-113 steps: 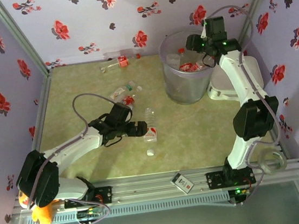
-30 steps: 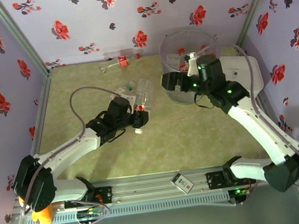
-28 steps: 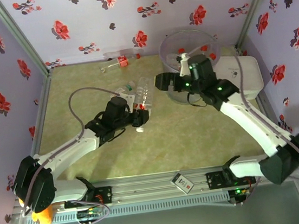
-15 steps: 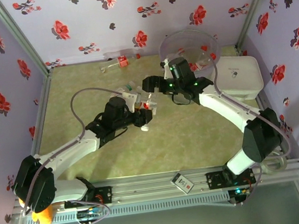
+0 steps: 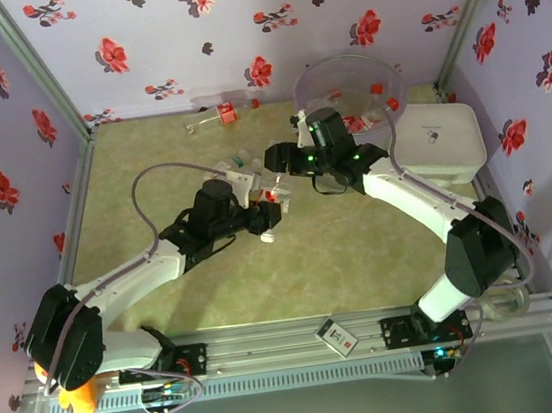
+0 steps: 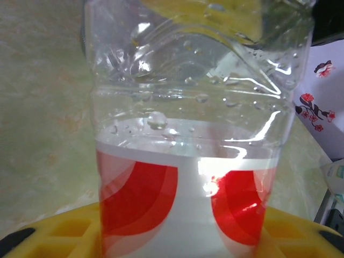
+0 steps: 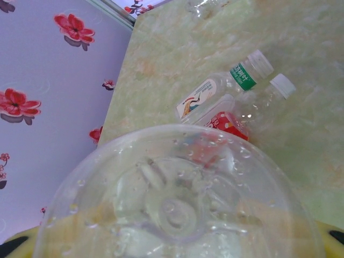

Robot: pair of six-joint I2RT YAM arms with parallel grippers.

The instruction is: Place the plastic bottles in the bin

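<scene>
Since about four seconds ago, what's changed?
Left gripper has carried its bottle farther out, toward the bin. Right gripper swung away from the bin to the bottle's base; whether it grips is unclear. Far bottle hasn't moved.

plastic bottles (image 5: 270,193) outside the bin (image 5: 313,81): 4 were counted, being 1 held bottle (image 6: 188,161), 1 far bottle (image 5: 217,116), 1 green-labelled bottle (image 7: 226,86), 1 red-labelled bottle (image 7: 244,115) | bottles inside the bin: some showed, number could not be told | bins: 1 was seen | white lid-like object (image 5: 441,141): 1 | small card (image 5: 337,335): 1 | orange object (image 5: 74,405): 1
</scene>
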